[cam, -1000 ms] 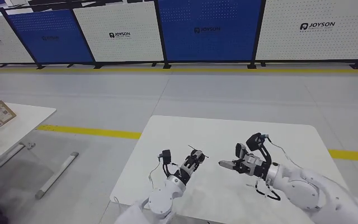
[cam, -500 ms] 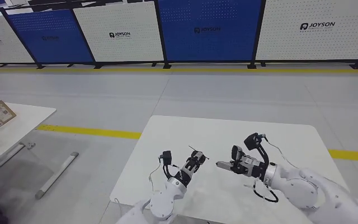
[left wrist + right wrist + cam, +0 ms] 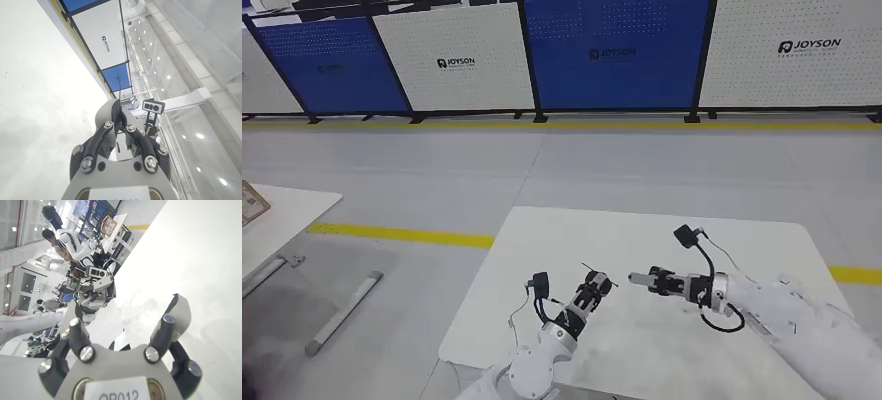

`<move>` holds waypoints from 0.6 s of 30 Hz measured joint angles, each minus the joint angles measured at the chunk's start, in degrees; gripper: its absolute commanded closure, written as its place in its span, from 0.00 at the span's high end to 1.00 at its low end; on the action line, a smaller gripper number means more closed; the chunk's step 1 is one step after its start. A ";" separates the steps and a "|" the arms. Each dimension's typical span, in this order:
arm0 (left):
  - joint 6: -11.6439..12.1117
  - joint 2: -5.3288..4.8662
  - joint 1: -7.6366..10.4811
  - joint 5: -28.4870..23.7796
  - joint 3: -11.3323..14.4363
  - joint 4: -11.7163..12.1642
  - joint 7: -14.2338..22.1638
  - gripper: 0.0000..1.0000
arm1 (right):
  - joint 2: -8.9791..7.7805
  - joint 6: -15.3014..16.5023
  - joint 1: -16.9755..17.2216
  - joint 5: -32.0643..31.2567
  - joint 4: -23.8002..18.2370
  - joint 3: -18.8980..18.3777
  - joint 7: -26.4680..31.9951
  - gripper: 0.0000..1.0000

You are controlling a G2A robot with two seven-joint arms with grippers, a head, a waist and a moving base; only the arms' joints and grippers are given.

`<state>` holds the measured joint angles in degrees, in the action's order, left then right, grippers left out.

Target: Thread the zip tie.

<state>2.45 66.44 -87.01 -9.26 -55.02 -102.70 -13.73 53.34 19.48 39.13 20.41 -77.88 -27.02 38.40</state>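
A thin black zip tie (image 3: 119, 85) sticks straight out from between the pads of my left gripper (image 3: 119, 108), which is shut on its lower part. In the top view the left gripper (image 3: 594, 289) hovers over the near left part of the white table (image 3: 542, 240), with the zip tie (image 3: 600, 273) lying crosswise at its tip. My right gripper (image 3: 639, 278) points at it from the right, a short gap away. In its own view the right gripper (image 3: 126, 306) is open with nothing between its fingers, and the left gripper (image 3: 94, 292) shows beyond it.
The table's near left edge (image 3: 467, 320) lies close to the left arm. A second white table (image 3: 282, 215) stands far off to the left across the floor. Blue and white panels (image 3: 612, 50) line the back.
The right gripper has moved left and a little farther away, closing the gap to the left gripper, and its wrist has turned. The left gripper has barely shifted and keeps hold of the zip tie.
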 measured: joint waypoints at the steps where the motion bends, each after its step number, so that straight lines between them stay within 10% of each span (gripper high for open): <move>1: 0.00 0.00 0.00 0.00 0.00 0.00 0.00 0.00 | -0.01 0.00 0.01 -0.01 -0.01 0.01 -0.02 1.00; 18: -0.78 0.72 -0.48 -4.54 -0.64 -0.53 1.90 0.00 | 3.91 0.00 0.37 6.53 6.18 -1.46 5.97 1.00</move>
<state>1.66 67.15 -87.49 -13.79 -55.67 -103.23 -11.83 57.24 19.48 39.50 26.94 -71.70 -28.48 44.38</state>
